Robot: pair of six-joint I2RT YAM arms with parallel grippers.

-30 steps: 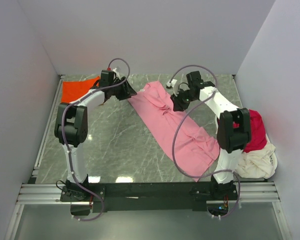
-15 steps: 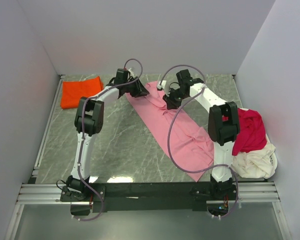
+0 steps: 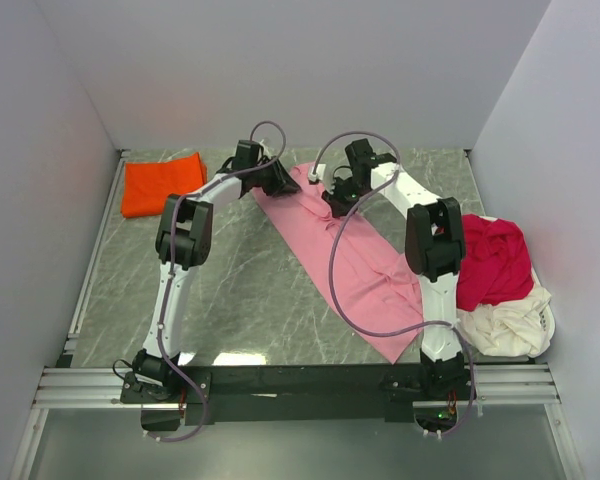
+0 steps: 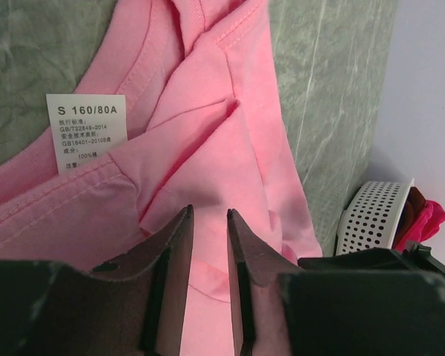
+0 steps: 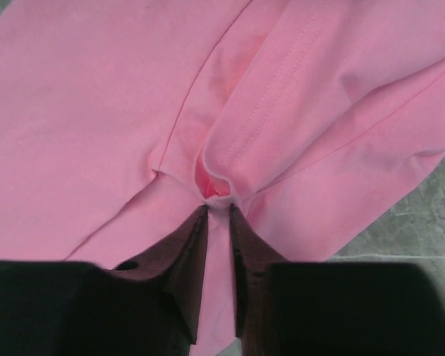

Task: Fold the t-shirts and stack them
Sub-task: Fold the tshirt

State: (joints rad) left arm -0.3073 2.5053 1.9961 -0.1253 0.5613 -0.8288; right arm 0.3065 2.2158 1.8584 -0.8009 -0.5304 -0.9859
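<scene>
The light pink t-shirt lies as a long diagonal strip from the back centre to the front right. My left gripper hangs over its collar end, with the jaws a little apart and the cloth lying flat beneath them. The white size label shows to their left. My right gripper is shut on a raised fold of the pink t-shirt, pinched at the fingertips. The orange-red t-shirt lies folded square at the back left. The crimson t-shirt and the cream t-shirt are heaped at the right.
The crimson and cream shirts sit in a white perforated basket against the right wall. Pale walls close in the marble table on three sides. Both arms reach to the back and come close together there.
My left gripper moved right from near the orange shirt to the pink shirt's collar end. My right gripper drew left with its fold, and the pink shirt shifted and narrowed with it.
</scene>
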